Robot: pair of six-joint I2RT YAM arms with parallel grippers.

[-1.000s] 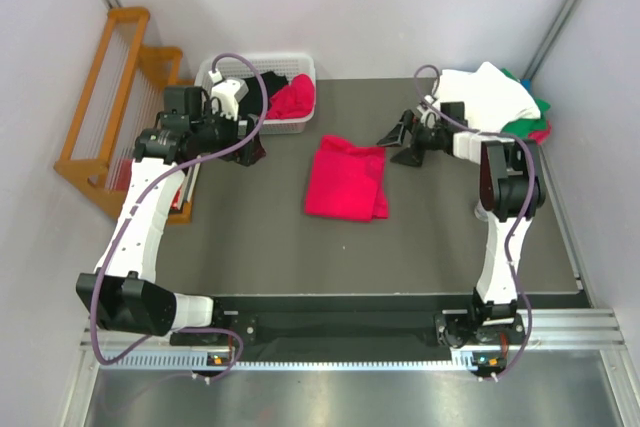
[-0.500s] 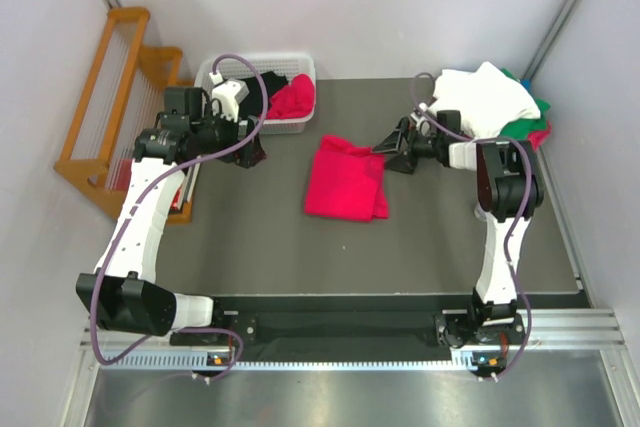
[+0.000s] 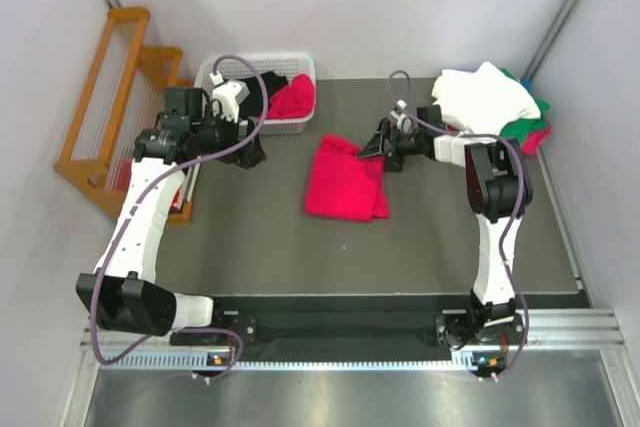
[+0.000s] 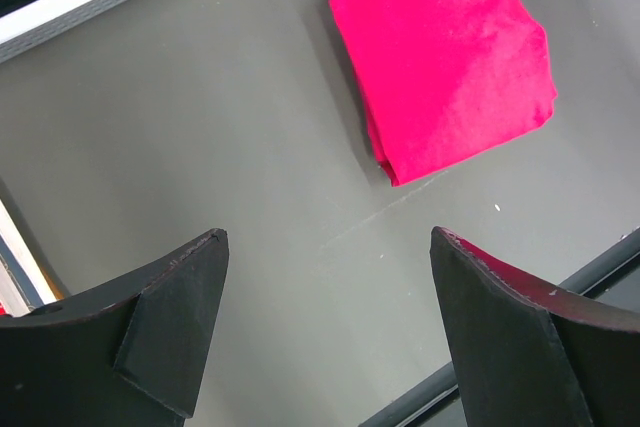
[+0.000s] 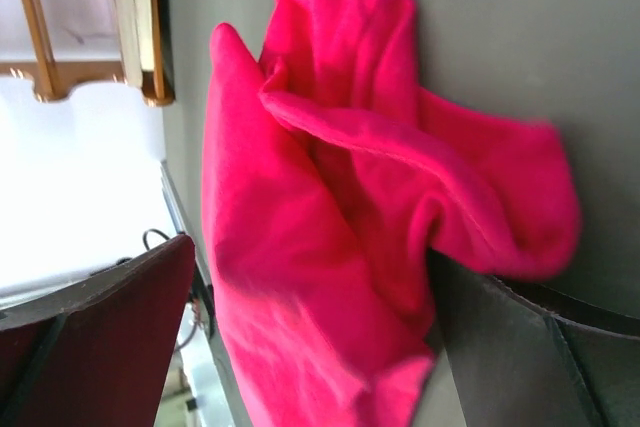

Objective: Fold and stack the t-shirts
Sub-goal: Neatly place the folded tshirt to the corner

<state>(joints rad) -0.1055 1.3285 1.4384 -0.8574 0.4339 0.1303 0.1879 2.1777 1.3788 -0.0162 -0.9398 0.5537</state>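
A folded crimson t-shirt (image 3: 346, 179) lies mid-table (image 3: 260, 247). The pile of tees (image 3: 495, 99) at the far right corner shows only from overhead. The right gripper (image 3: 379, 142), jaws spread wide, meets the shirt's far right corner; its wrist view suggests bunched cloth between them. The left gripper (image 3: 255, 150) hangs open near the basket (image 3: 300, 127).

The top external view looks down from above and behind the arm bases, taking in the whole grey table (image 3: 260, 247). The left wrist view looks steeply down from well above the table, towards its middle. The right wrist view sits low and very close, facing left. All three share the folded crimson t-shirt (image 3: 345, 179) (image 4: 440, 67) (image 5: 340, 237) at the table's centre.
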